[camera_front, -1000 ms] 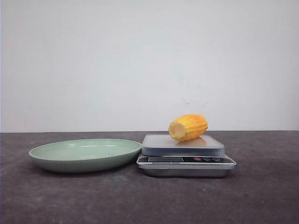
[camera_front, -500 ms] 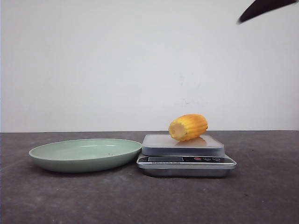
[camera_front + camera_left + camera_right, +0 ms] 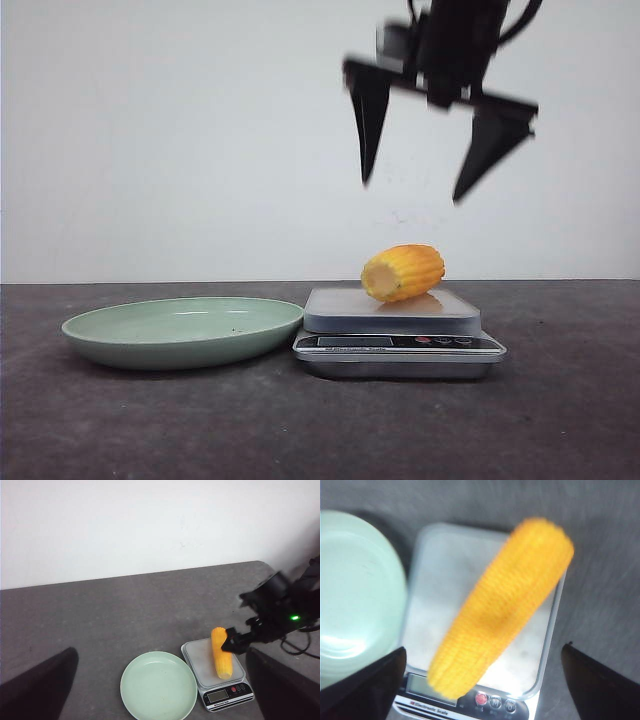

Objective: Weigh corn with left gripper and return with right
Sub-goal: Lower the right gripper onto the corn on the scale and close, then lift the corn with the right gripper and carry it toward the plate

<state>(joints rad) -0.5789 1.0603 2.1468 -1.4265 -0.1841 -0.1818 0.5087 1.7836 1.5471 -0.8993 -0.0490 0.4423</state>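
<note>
The corn (image 3: 402,272), a stubby yellow-orange cob, lies on the silver kitchen scale (image 3: 398,333), pale cut end toward the camera. It also shows in the left wrist view (image 3: 221,652) and the right wrist view (image 3: 500,610). My right gripper (image 3: 415,192) hangs open in the air above the corn, its two dark fingers spread wide and blurred by motion. In the right wrist view the open gripper (image 3: 482,677) straddles the corn from above without touching it. My left gripper (image 3: 162,680) is open and empty, high above the table; it is out of the front view.
A pale green plate (image 3: 183,331) sits on the dark table just left of the scale, empty; it also shows in the left wrist view (image 3: 158,686). A white wall stands behind the table. The right arm (image 3: 280,610) with a green light reaches over the scale.
My right gripper has swung in from the upper right and come down over the scale, open. The corn, scale and plate have not moved.
</note>
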